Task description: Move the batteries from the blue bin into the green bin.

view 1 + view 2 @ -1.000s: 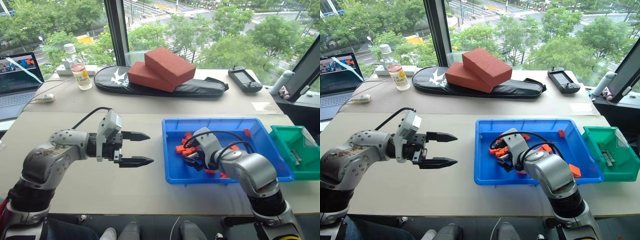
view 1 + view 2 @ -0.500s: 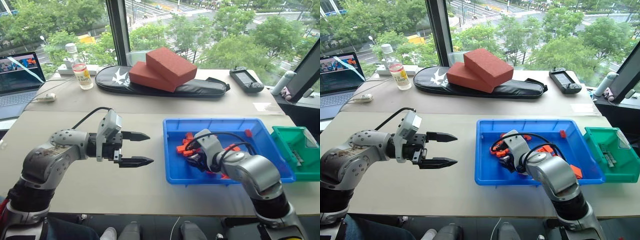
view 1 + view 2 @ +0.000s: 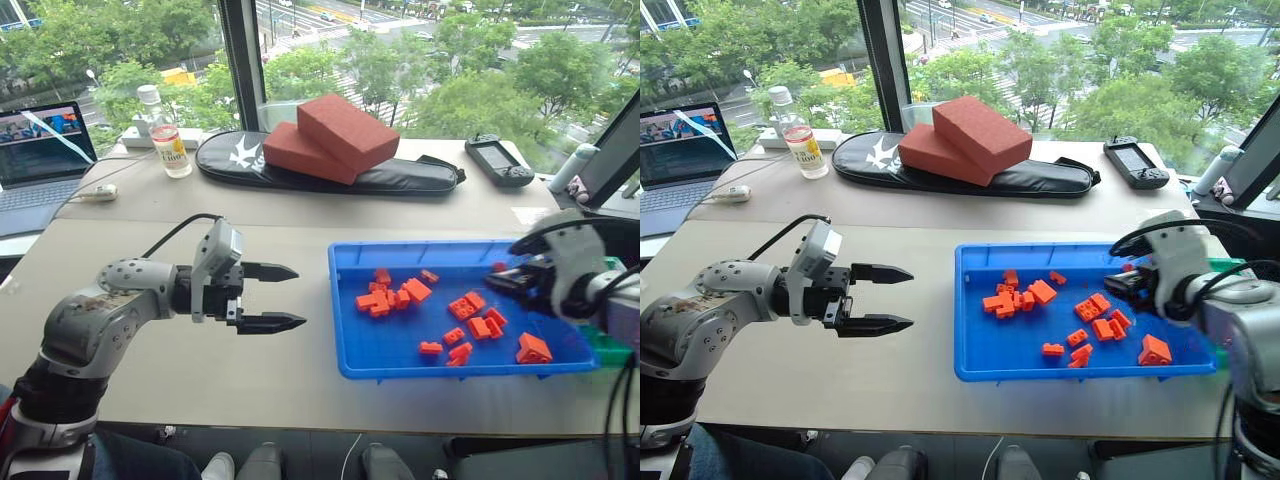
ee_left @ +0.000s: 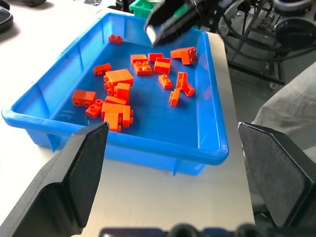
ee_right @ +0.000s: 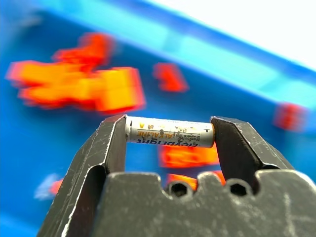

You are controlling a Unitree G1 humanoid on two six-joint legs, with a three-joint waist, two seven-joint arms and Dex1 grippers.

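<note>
My right gripper [image 5: 169, 129] is shut on a battery [image 5: 169, 132], a slim silvery cylinder clamped end to end between the fingers. That gripper [image 3: 512, 281] hovers over the right end of the blue bin [image 3: 440, 247], which holds several orange blocks [image 3: 389, 297]. The green bin [image 3: 614, 352] lies just right of the blue one, mostly hidden behind my right arm. My left gripper [image 3: 285, 297] stands open above the bare table left of the blue bin, pointing toward it, with nothing between its fingers.
On the back table two red bricks [image 3: 330, 135] rest on a black bag [image 3: 400, 175], with a black controller [image 3: 500, 160] to the right. A bottle [image 3: 160, 135] and a laptop [image 3: 40, 150] stand at the back left.
My right gripper has risen out of the pile of orange blocks and swung right, holding the battery, to the blue bin's right end. The left arm has stayed still.
</note>
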